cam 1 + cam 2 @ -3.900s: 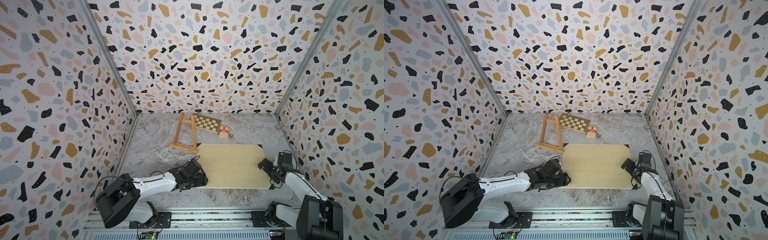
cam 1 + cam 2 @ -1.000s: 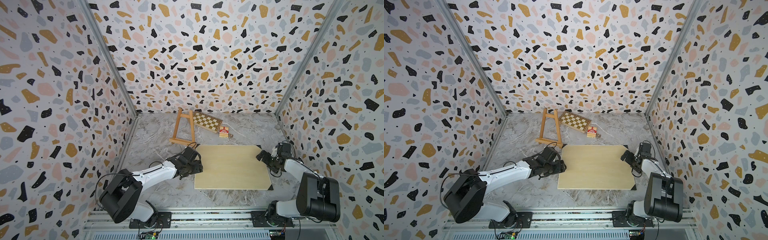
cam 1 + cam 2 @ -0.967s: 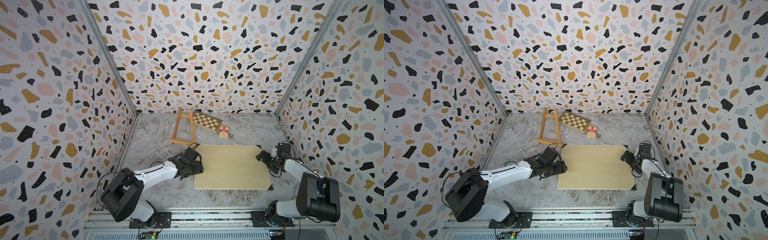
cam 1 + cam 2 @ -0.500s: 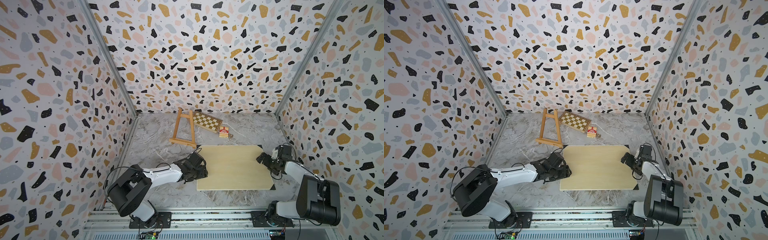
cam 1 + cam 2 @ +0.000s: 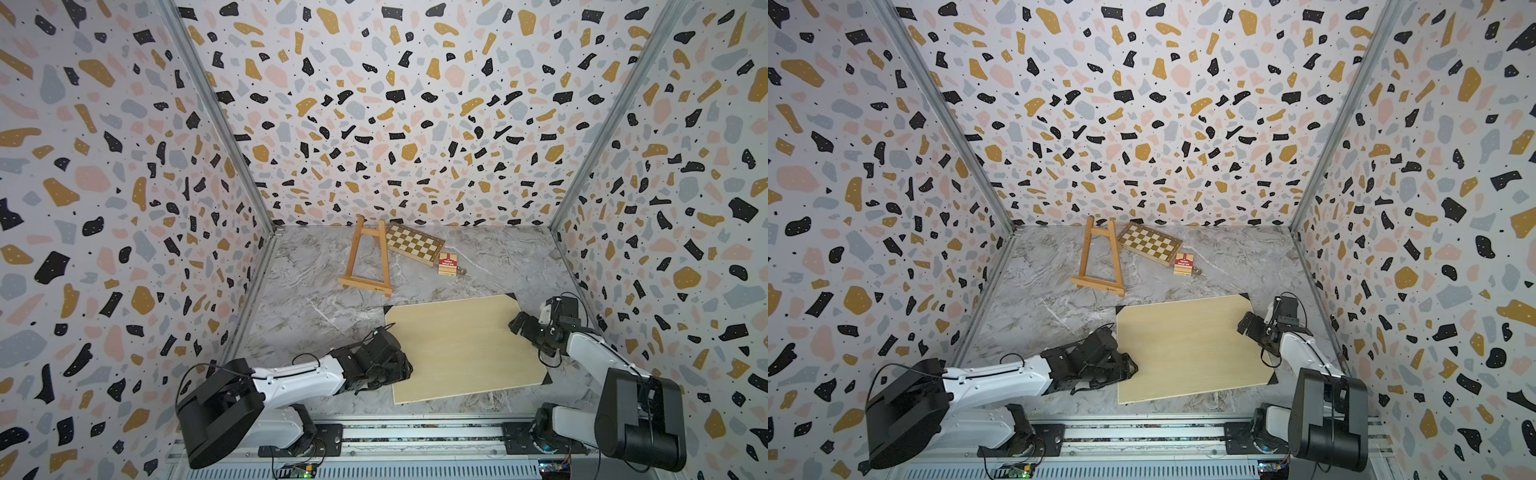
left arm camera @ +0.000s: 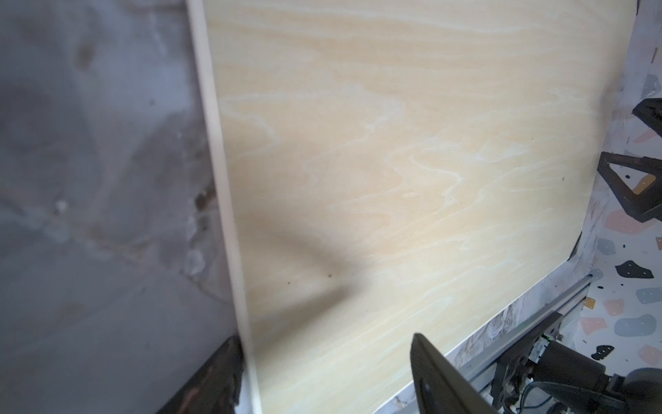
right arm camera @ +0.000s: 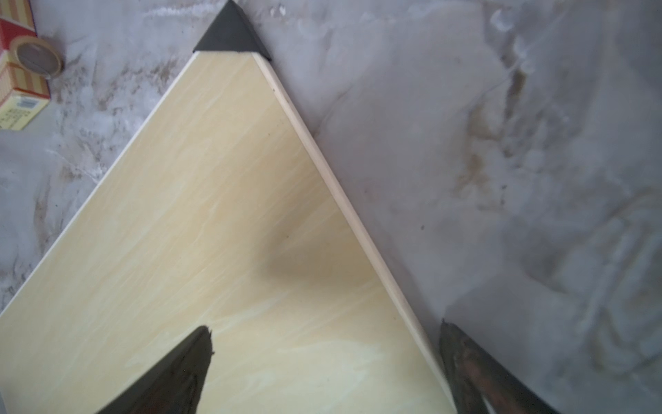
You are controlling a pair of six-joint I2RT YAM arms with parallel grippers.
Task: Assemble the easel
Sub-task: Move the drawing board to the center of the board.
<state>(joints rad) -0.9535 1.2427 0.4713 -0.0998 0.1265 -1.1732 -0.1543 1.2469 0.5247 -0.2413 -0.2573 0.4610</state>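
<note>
Top views give you little legible text: the red-and-cream box (image 5: 447, 264) just right of the chessboard (image 5: 413, 243) carries pale lettering on its red panel, too small to read with confidence. The easel (image 5: 365, 257) bears a small dark mark on its ledge (image 5: 365, 286) that cannot be read either. Locate the easel at the far end of the table (image 5: 311, 316), left of the chessboard, with one leg just beside the chessboard's corner and well apart from both grippers. Whether it lies flat or stands propped cannot be told. In the right wrist view the box is cut off by the frame edge and its print is blurred. A small object with a round end sits against it. The left gripper (image 5: 401, 368) is at the left edge of the large pale board (image 5: 457, 345). In both top views its black body hides the fingertips. The left wrist view shows the jaws apart, one finger (image 6: 440, 376) over the board face and the other on the table side of the edge. Whether either touches the wood cannot be told. The right gripper (image 5: 525, 328) is at the board's right edge, short of the black corner cap (image 7: 233, 34). Its jaws are spread wide across that edge, clamping nothing.
</note>
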